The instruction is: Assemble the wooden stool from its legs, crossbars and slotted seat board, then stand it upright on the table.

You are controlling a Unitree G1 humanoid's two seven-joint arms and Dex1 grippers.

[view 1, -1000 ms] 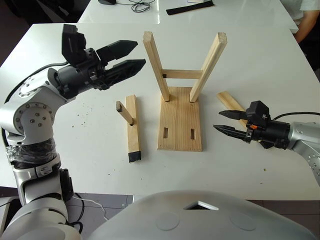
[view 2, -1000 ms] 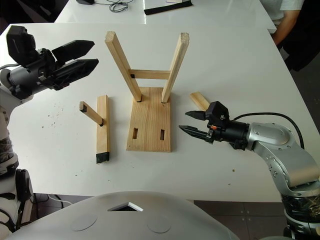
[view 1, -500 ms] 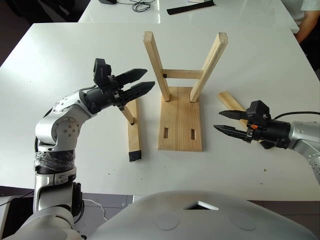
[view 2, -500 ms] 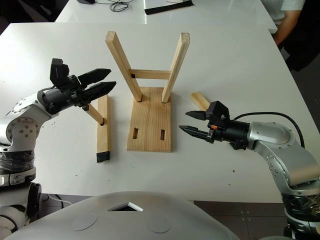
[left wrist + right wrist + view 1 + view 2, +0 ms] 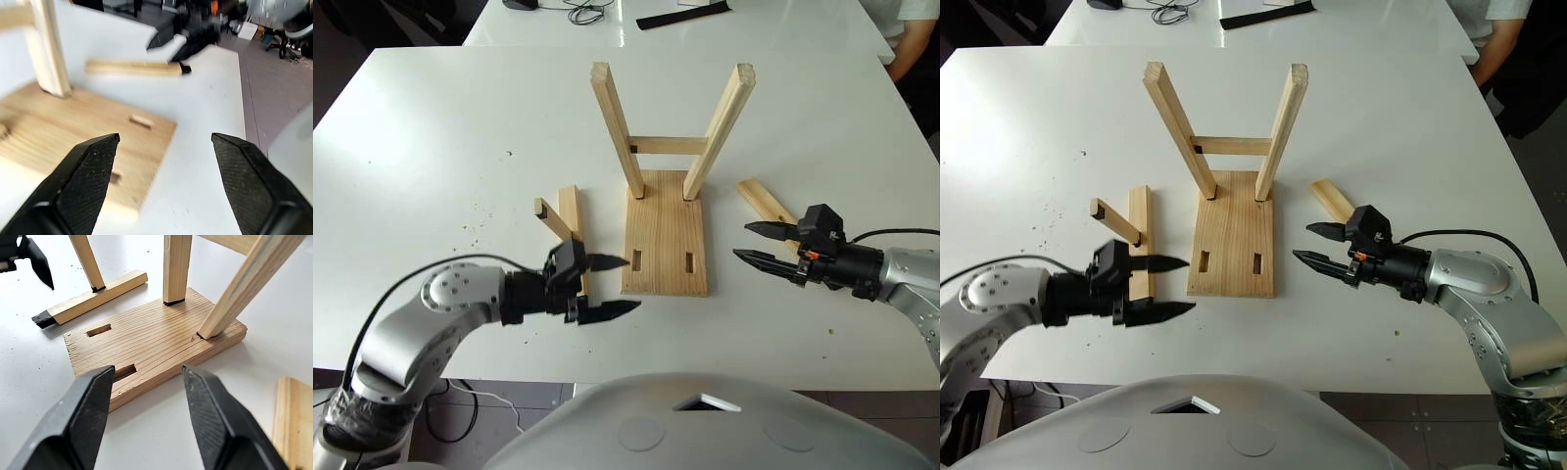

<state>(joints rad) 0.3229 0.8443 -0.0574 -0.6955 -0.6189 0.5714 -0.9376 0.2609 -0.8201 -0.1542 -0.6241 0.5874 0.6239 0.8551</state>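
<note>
The seat board [image 5: 666, 233] lies flat near the middle of the white desk [image 5: 431, 127]. Two legs stand tilted in the board's far end, the left leg [image 5: 615, 127] and the right leg [image 5: 717, 129], joined partway up by a crossbar [image 5: 668, 145]. The two slots [image 5: 99, 329] at the board's near end have nothing in them. On the side toward the desk's left edge, just beside the board, a loose leg [image 5: 572, 235] lies flat. A short bar [image 5: 551, 217] sticks out of it at an angle, and a dark cap [image 5: 43, 320] covers its near end. Toward the desk's right edge, a loose piece [image 5: 764, 203] lies flat, apart from the board.

The left gripper [image 5: 633, 283] hovers low by the board's near left corner, over the loose leg's near end. Its fingers are spread wide and hold nothing. The right gripper [image 5: 742, 241] sits just right of the board, beside the loose piece, pointing at the board. It is partly open and holds nothing.
</note>
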